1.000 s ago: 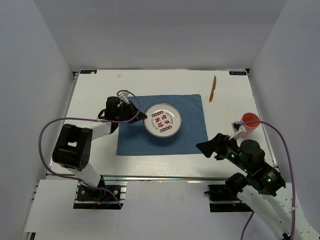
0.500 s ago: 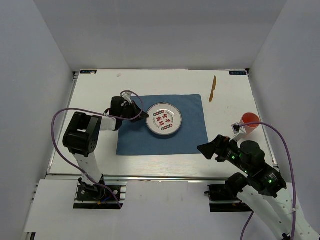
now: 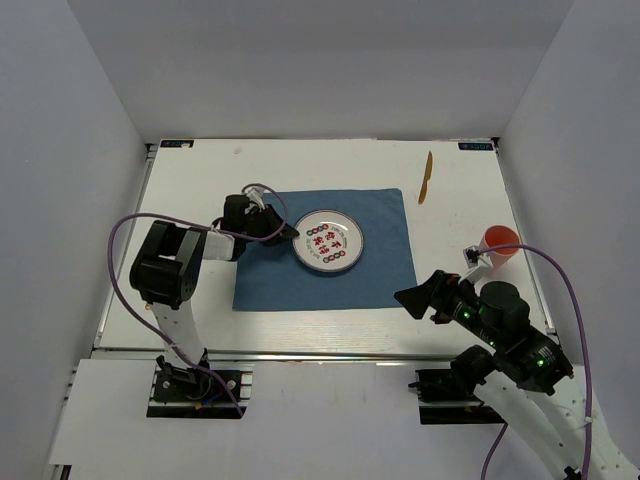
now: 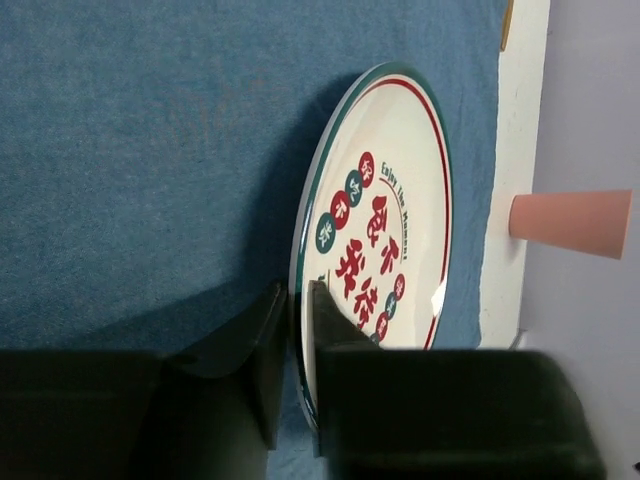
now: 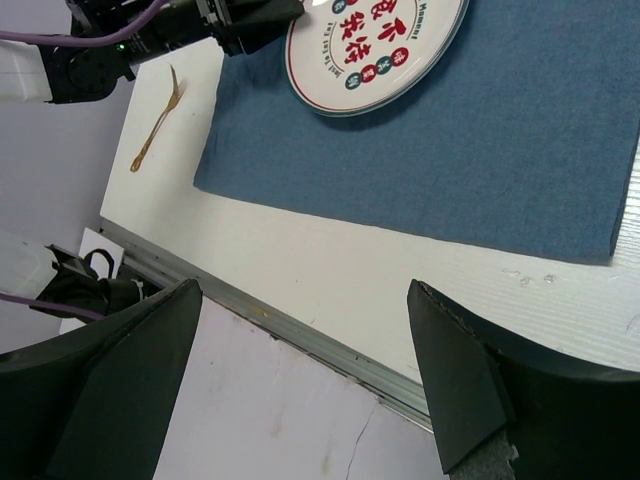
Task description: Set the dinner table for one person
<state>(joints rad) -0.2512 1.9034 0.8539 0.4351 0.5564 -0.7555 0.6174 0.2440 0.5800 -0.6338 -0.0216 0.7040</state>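
A round plate (image 3: 327, 241) with red and green characters lies on the blue placemat (image 3: 300, 285) on the white dinner table (image 3: 200, 170). My left gripper (image 3: 288, 232) is slightly open around the plate's left rim. In the left wrist view its fingertips (image 4: 298, 290) straddle the rim of the plate (image 4: 385, 230), one above and one below. My right gripper (image 3: 405, 297) is open and empty near the front edge, right of the placemat. Its view shows the plate (image 5: 375, 45), the placemat (image 5: 450, 150) and the table's rail.
A pink cup (image 3: 499, 247) stands at the right edge, also seen in the left wrist view (image 4: 570, 222). A wooden utensil (image 3: 426, 177) lies at the back right. Another thin wooden utensil (image 5: 158, 130) lies left of the placemat.
My left arm has swung its elbow in toward the placemat, with its gripper staying at the plate's left rim. The plate has shifted slightly. The right arm has barely moved.
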